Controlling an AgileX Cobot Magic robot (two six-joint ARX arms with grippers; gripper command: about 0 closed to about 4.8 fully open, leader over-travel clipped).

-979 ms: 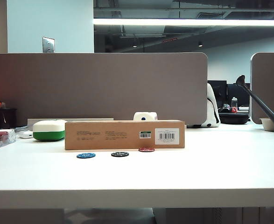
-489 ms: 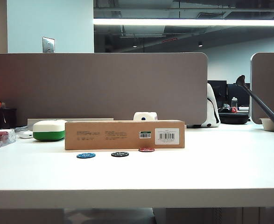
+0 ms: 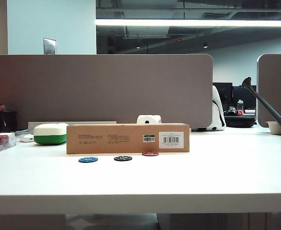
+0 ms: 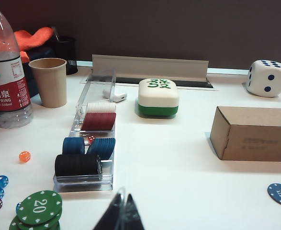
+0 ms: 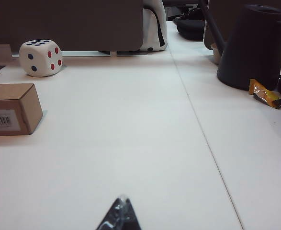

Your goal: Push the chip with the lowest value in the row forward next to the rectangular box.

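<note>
**Red chip sits at the box, both arms hang back**

In the exterior view the small flat round red poker chip (image 3: 150,154) lies at the right end of the row, farther back than its neighbours and just beside the near face of the long low brown cardboard box (image 3: 128,138), under its small green sticker. Whether it touches the box I cannot tell. The blue chip marked 50 (image 3: 88,159) and the black chip marked 100 (image 3: 123,158) lie nearer, to its left.

The left gripper (image 4: 121,216) hovers low over the table's left side, near the clear chip rack (image 4: 90,143), fingertips together in a point. The right gripper (image 5: 120,215) hovers over bare white table (image 5: 130,143) to the right of the box, fingertips likewise closed.

My read: the push looks done. Next calls for nothing more than keeping both arms away from the row.
</note>
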